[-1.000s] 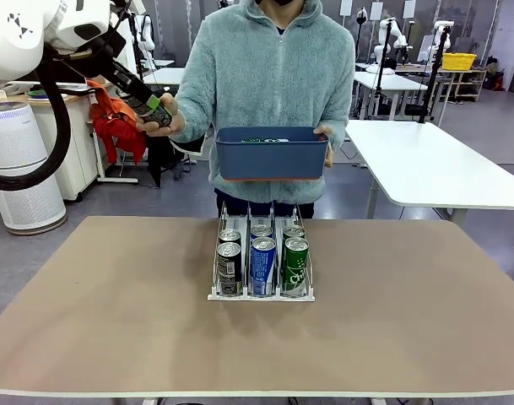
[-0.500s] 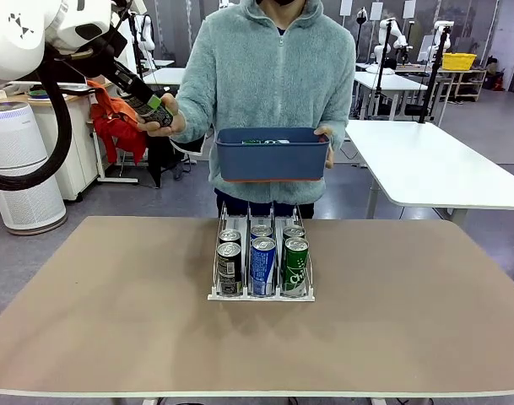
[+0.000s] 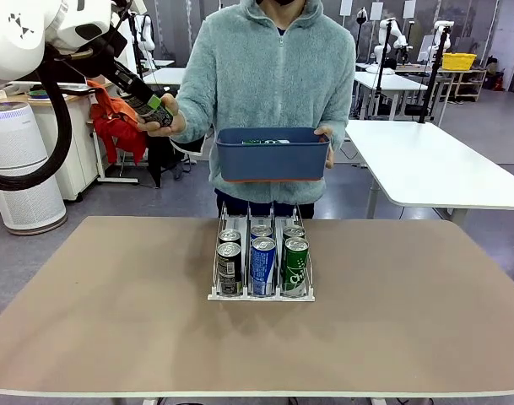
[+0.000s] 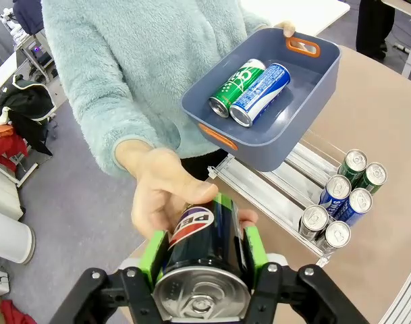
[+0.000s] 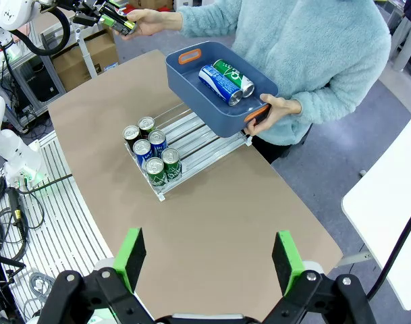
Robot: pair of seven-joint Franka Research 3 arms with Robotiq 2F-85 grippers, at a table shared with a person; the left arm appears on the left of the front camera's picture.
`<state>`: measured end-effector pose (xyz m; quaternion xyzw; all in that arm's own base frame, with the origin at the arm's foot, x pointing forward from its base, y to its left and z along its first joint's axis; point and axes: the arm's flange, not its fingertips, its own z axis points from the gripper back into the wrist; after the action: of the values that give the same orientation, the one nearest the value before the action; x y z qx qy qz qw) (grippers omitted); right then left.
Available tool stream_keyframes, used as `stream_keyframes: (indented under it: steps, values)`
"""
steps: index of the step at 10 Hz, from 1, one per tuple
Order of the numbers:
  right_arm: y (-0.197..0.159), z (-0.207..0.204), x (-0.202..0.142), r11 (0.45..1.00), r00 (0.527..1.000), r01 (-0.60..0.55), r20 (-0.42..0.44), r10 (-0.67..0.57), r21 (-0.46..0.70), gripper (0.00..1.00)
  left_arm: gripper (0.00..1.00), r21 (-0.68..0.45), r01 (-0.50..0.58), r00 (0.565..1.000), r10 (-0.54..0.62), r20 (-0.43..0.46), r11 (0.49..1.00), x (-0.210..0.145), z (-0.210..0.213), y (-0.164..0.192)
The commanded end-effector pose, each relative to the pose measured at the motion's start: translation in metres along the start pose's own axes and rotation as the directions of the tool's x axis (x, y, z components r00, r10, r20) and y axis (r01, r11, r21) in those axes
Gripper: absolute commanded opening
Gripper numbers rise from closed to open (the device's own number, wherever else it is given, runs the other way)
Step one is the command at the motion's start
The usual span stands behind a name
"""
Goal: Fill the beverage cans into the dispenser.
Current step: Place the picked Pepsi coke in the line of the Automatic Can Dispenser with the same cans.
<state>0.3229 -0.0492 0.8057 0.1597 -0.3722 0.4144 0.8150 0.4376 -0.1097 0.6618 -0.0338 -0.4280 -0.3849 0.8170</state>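
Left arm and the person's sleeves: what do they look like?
The left arm has a glossy white rounded shell with small black triangle marks and a thick black cable looping beside it. Its end effector is black with green pads. The person's sleeves are fluffy pale teal fleece.

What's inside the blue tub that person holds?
Two cans lying on their sides: a green can beside a blue can. The tub floor beneath them is covered.

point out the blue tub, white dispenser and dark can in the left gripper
dark blue rectangular plastic tub [image 3: 272, 159]: front view, front wall
small white wire-divided dispenser rack [image 3: 262, 297]: front view, low front lip
dark grey-black metal can [image 4: 205, 236]: left wrist view, printed side
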Motion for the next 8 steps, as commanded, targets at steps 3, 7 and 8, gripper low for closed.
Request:
stream_keyframes:
  steps: [3, 7, 8]
  values:
    - [0.0009, -0.0011, -0.0007, 1.0, 1.0, -0.001, -0.003, 0.001, 0.002, 1.0, 0.0, -0.005, 0.005, 1.0, -0.005, 0.008, 1.0, -0.0014, 0.0004, 0.002]
    - [0.0009, -0.0011, -0.0007, 1.0, 1.0, -0.001, -0.003, 0.001, 0.002, 1.0, 0.0, -0.005, 0.005, 1.0, -0.005, 0.008, 1.0, -0.0014, 0.0004, 0.002]
    - [0.0009, -0.0011, -0.0007, 1.0, 1.0, -0.001, -0.003, 0.001, 0.002, 1.0, 0.0, -0.005, 0.005, 1.0, -0.005, 0.008, 1.0, -0.0014, 0.0004, 0.002]
